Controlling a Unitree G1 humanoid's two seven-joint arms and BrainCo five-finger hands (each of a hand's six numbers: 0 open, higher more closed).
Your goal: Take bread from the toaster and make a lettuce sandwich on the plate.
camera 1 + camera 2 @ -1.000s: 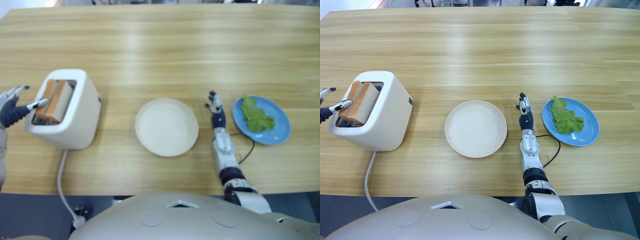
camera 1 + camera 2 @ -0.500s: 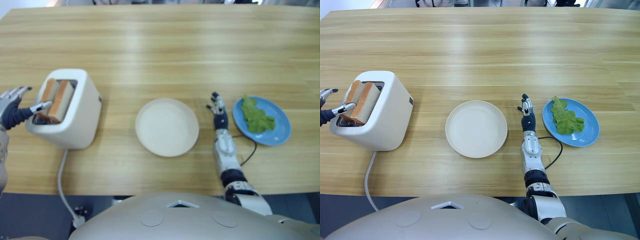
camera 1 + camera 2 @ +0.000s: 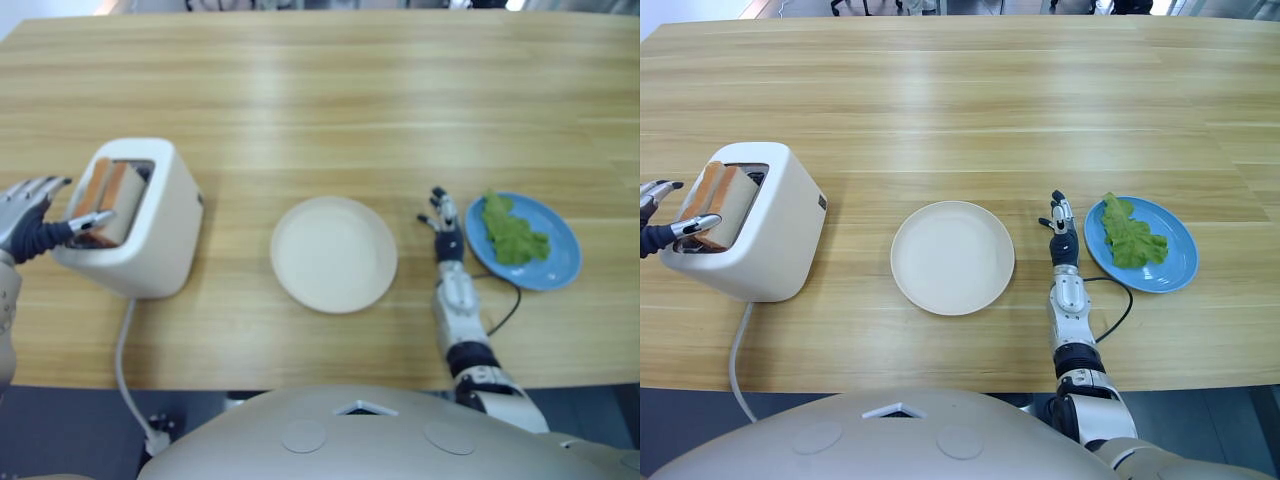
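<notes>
At the left edge, the left hand (image 3: 28,222) is hovering with fingers spread wide, one fingertip lying at the bread (image 3: 110,188) — two slices sitting in the toaster (image 3: 160,230). Right of centre, the right hand (image 3: 446,232) is hovering and open between the plate (image 3: 333,253) and the lettuce (image 3: 513,232) — lying on a blue dish (image 3: 555,272).

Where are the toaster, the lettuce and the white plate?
toaster (image 3: 780,240): right eye view, on its white side.
lettuce (image 3: 1130,235): right eye view, middle of the leaf.
white plate (image 3: 952,258): right eye view, its bare middle.
</notes>
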